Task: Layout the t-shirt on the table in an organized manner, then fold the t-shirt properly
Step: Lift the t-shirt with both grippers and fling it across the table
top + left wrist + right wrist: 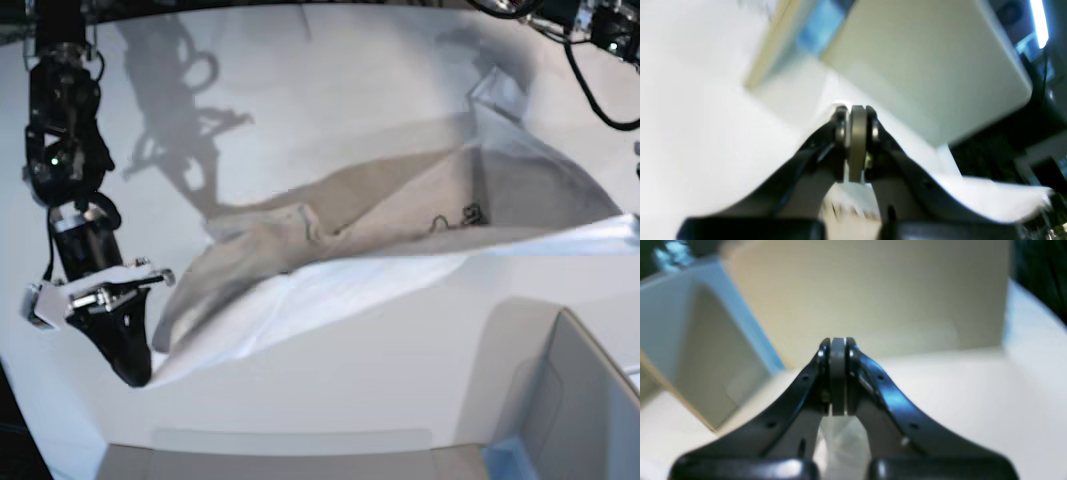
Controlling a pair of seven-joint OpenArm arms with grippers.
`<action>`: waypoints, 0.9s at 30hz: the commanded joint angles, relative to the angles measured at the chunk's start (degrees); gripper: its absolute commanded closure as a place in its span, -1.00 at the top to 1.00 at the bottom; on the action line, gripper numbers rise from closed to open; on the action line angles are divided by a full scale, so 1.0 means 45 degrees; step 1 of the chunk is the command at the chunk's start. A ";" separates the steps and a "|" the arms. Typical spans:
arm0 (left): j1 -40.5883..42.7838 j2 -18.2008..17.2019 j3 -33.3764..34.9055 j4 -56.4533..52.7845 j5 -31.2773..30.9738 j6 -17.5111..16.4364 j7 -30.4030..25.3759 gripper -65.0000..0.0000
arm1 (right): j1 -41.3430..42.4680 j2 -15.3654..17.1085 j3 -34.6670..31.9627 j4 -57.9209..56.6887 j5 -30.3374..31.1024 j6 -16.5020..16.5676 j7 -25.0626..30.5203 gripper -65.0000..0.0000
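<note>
Currently the t-shirt hangs stretched between both arms above the table, its long axis running from lower left to upper right of the base view, not yet lying flat. Right gripper, at that view's lower left, is raised well above the table with its jaws clenched; the shirt's lower corner runs right up to its tip, so it looks pinched there. Right wrist view shows the jaws pressed together, with pale cloth below them. Left gripper is also clamped shut, white cloth trailing beside and beneath it; the arm is mostly out of the base view at the upper right edge. Grey box stands near the shirt's right end. Judgement: lowering both ends evenly along this diagonal would spread the shirt
</note>
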 commanded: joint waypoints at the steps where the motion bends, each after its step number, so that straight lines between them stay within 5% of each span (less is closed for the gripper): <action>1: -0.0431 -0.0304 -0.0453 0.0580 -0.0322 -0.0055 -0.0197 -1.00 | 0.0707 0.0117 0.0101 0.0220 -0.0081 0.0196 0.0673 -1.00; 7: -0.1428 -0.0440 -0.1801 0.0990 -0.0537 -0.0075 -0.1877 -1.00 | 0.2660 0.0137 0.0101 0.0220 -0.0081 0.0470 0.3115 -1.00; 11: -0.1701 -0.1612 -0.1879 0.0990 -0.1678 -0.0075 -0.3557 -1.00 | 0.3676 0.0117 0.0101 0.0220 -0.0081 0.0450 0.4483 -1.00; 14: -0.1701 -0.2355 -0.1899 0.0990 -0.1678 -0.0075 -0.4319 -1.00 | 0.4438 0.0078 0.0101 0.0220 -0.0081 0.0372 0.4795 -1.00; 27: -0.2287 -0.2804 -0.2758 0.1010 -0.1678 -0.0075 -0.4807 -1.00 | 0.5571 0.0059 0.0101 0.0103 -0.0022 -0.0487 0.4952 -1.00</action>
